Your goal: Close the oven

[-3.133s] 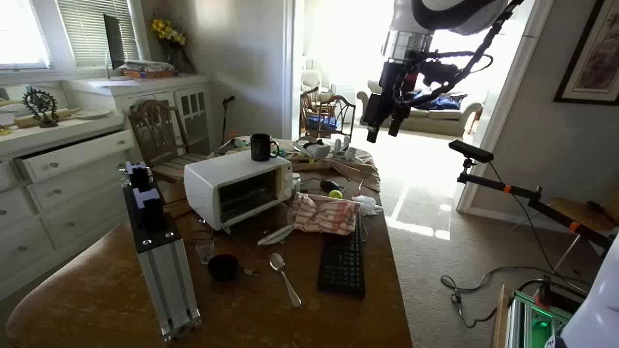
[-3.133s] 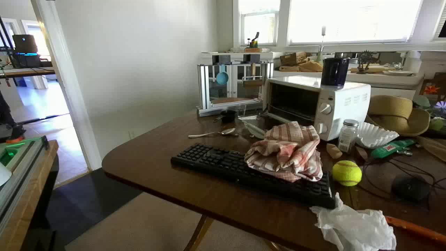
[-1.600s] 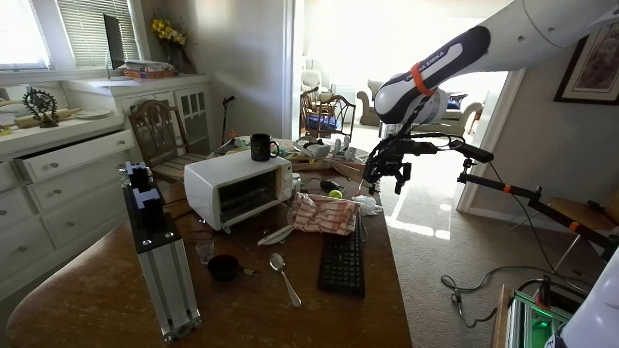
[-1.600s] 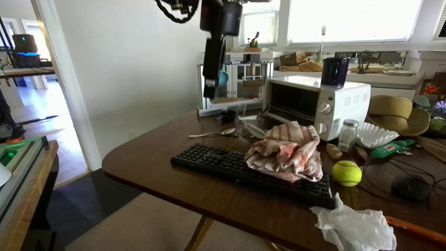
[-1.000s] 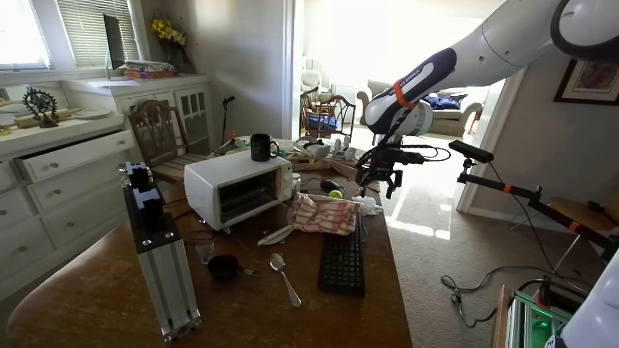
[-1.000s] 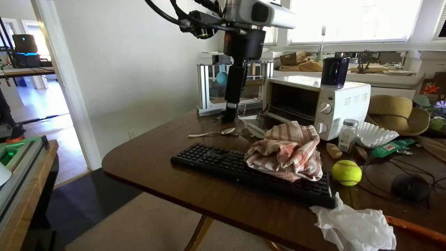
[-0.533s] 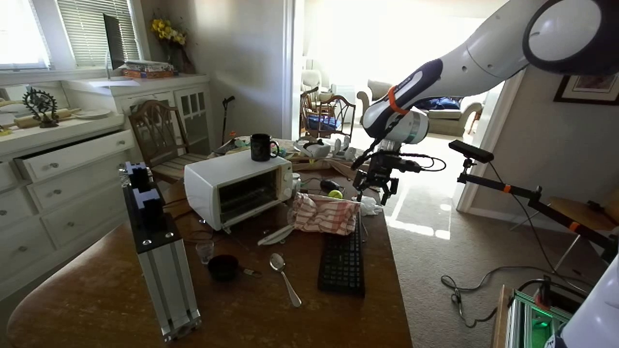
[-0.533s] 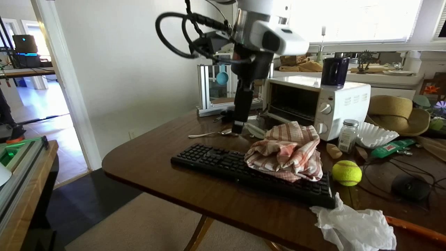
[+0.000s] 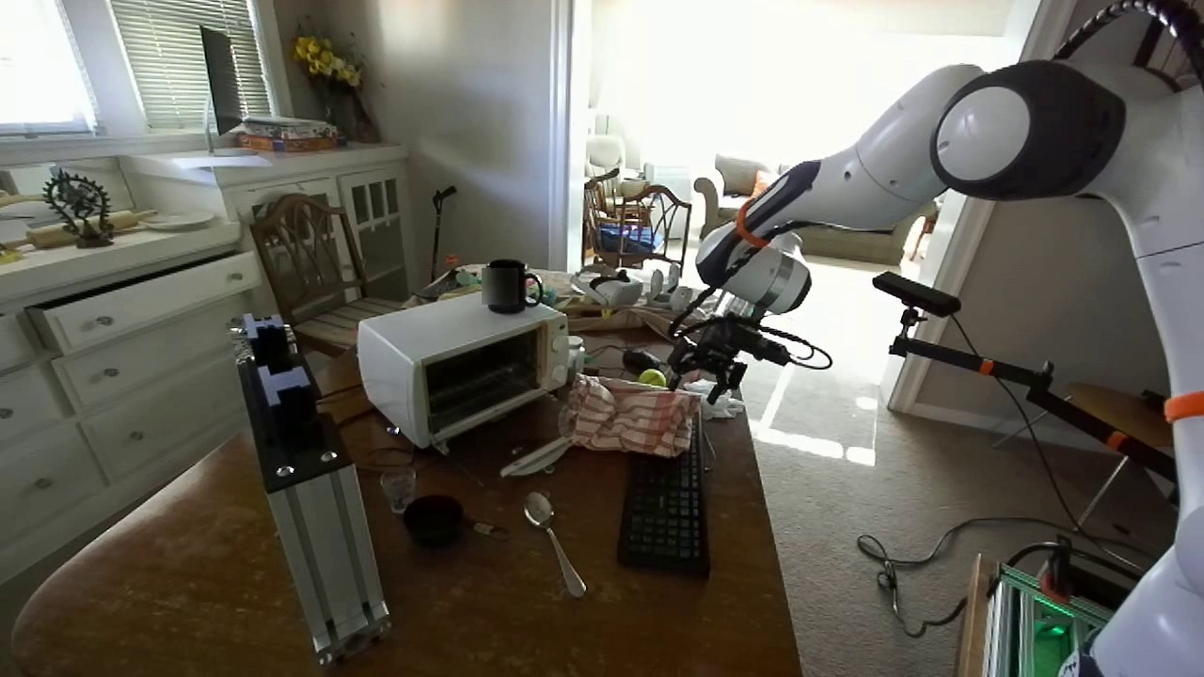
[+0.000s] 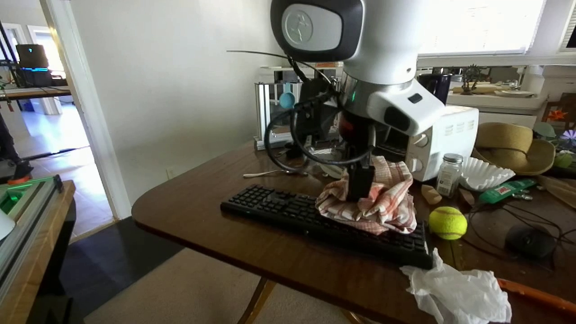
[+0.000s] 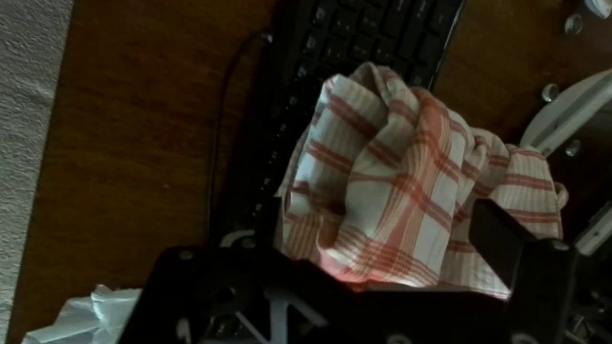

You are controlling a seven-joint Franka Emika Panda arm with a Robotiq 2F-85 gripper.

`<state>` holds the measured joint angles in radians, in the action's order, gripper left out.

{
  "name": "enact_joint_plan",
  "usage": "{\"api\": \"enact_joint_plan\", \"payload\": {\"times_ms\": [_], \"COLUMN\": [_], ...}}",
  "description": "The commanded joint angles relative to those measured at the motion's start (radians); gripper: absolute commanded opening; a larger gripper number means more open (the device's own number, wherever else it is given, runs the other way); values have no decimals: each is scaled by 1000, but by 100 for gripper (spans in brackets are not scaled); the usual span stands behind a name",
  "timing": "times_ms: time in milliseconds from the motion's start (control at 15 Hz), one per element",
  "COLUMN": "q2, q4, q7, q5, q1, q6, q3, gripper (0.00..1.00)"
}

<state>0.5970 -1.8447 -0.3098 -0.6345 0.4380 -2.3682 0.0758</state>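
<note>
The oven [image 9: 442, 329] is a small white box on the table with its front open and the dark inside showing; I cannot clearly make out its door. A dark mug [image 9: 508, 287] stands on top of it. In an exterior view the arm hides most of the oven's [image 10: 452, 135] front. My gripper [image 9: 696, 387] points down in front of the oven, on its knob side. In the wrist view the gripper [image 11: 377, 224] is open, its fingers apart over a red-striped towel [image 11: 406, 181], with nothing held. I cannot tell whether the fingers touch the towel.
The towel lies on a black keyboard [image 9: 663, 517]. A tennis ball [image 10: 447, 223], glass jar [image 10: 450, 175] and white plastic bag [image 10: 459, 292] are close by. A spoon [image 9: 555, 545], black cup [image 9: 435, 520] and metal frame [image 9: 329, 545] stand or lie before the oven.
The arm has come down from high up and moved in over the table, bringing the gripper low above the towel. The oven and the table objects have not moved.
</note>
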Motion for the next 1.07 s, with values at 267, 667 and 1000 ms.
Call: {"api": "enact_joint_plan", "payload": {"times_ms": [267,667,1000], "q2": [157,198,207], "q4": [149,166,161], "q7": [-253,-317,-340], "q5": [-99,-93,-99], "q1": [98,126,138], "q6": [-84,-111,-122], "q3": [-95,-119,-137], "gripper": [100,100,86]}}
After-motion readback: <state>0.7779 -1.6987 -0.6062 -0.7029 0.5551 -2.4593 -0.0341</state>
